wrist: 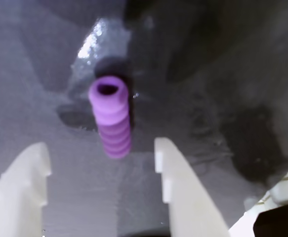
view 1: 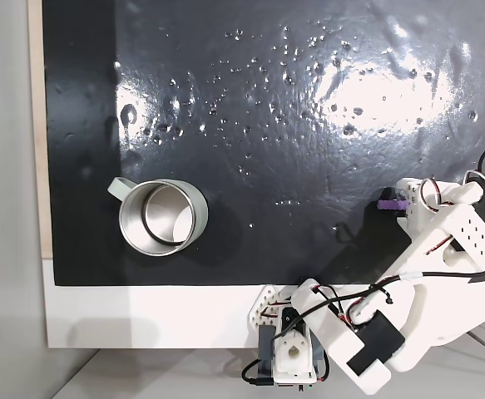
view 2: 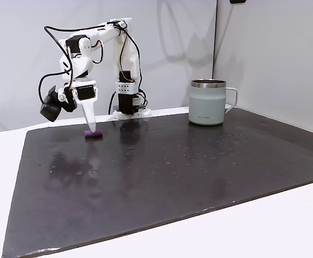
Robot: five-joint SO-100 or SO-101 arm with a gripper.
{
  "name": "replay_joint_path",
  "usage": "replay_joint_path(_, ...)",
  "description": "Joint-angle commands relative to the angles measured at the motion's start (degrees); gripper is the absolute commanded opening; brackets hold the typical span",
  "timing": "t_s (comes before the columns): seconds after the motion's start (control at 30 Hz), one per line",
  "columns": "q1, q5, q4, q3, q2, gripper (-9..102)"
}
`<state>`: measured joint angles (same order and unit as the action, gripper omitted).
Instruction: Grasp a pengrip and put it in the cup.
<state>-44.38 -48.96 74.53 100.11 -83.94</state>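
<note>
The purple ribbed pengrip (wrist: 111, 117) lies flat on the black mat, with its open end pointing away from the wrist camera. My gripper (wrist: 102, 151) is open, its two white fingers (wrist: 179, 182) reaching down on either side of the tube's near end without touching it. In a fixed view from the side, the gripper (view 2: 92, 128) points down with its tip right at the pengrip (view 2: 93, 134). From above, the pengrip (view 1: 342, 203) sits at the mat's right, just off the wrist. The grey-green cup (view 1: 152, 218) stands upright far to the left, seen from the side as the cup (view 2: 207, 103).
The glossy black mat (view 1: 267, 125) is dotted with small droplets or bubbles and covers most of the white table (view 1: 142, 316). The arm's base (view 1: 288, 349) stands at the table's near edge, with loose cables around it. A wall (view 2: 263, 54) rises behind the cup.
</note>
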Motion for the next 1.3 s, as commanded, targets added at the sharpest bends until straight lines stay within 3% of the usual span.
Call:
replay_joint_path(0.0, -0.1, 1.6, -2.0, -0.4, 0.4, 21)
replay_joint_path(0.53, 2.6, 2.0, -4.9, -0.4, 6.3, 18)
replay_joint_path(0.9, 4.0, 2.7, -5.0, 0.4, 5.9, 1)
replay_joint_path(1.27, 7.2, 5.6, 5.3, 0.4, -10.8, 0)
